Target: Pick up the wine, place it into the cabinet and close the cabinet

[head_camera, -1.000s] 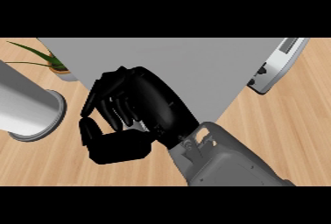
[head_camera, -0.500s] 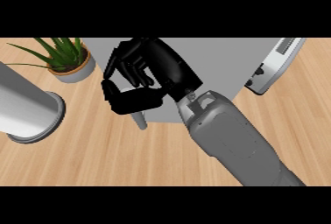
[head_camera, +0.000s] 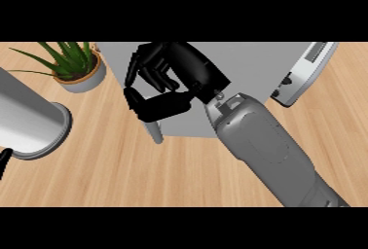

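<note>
In the head view, we found one grey forearm (head_camera: pixel 269 151) entering from the lower right edge and running up and to the left across the light wooden bench (head_camera: pixel 144 175). At its end, the black right hand (head_camera: pixel 173 80) lay over the grey box-shaped cabinet (head_camera: pixel 251 63). Its fingers (head_camera: pixel 147 73) were curled downward and its thumb (head_camera: pixel 155 107) was bent below them, over the cabinet's lower left corner. We saw nothing held between fingers and thumb, so we recorded the hand as closed on nothing.

A narrow grey strip (head_camera: pixel 153 131) projected from the cabinet's lower left edge, just under the thumb; we could not tell whether it was the door's edge. The wine did not show in this view, and we could not tell where it stood.

At the upper left, a green spiky plant in a grey round pot (head_camera: pixel 75 68) with an orange-brown rim stood just beside the cabinet. At the left edge lay a large silver cylindrical vessel (head_camera: pixel 28 126), well apart from the hand. At the upper right, a white and grey flat appliance (head_camera: pixel 302 73) rested against the cabinet's right side.
</note>
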Robot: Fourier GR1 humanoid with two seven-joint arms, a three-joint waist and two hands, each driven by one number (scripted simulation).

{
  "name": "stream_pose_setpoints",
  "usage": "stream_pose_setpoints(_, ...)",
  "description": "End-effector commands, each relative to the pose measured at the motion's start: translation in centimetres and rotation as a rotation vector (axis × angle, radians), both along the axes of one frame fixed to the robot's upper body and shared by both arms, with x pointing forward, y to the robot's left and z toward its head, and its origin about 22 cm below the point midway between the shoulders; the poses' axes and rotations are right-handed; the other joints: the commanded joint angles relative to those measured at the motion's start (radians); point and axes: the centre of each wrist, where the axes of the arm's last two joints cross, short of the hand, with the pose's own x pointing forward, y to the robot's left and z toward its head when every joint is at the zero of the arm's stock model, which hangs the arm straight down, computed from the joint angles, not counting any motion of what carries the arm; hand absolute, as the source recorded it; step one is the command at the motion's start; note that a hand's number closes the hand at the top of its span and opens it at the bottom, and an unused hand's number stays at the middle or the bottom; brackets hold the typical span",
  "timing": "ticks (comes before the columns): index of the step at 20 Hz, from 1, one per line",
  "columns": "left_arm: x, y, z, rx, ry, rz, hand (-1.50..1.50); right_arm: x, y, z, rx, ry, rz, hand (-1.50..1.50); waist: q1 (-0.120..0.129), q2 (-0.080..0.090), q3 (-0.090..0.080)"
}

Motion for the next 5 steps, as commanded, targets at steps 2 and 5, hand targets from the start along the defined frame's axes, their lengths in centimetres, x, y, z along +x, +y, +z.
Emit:
stream_pose_setpoints(2,1.2,-0.4,-0.9,-0.003,-0.002,0.012,-1.5,4.8,-6.0,1.2,0.002,0.009,-0.252,1.5,-0.021,0.044,0.015)
stream_pose_setpoints(5,1.5,-0.6,-1.3,0.001,0.012,0.025,-1.5,4.5,-6.1,-0.6,-0.014,0.003,-0.242,1.5,-0.027,0.043,0.016)
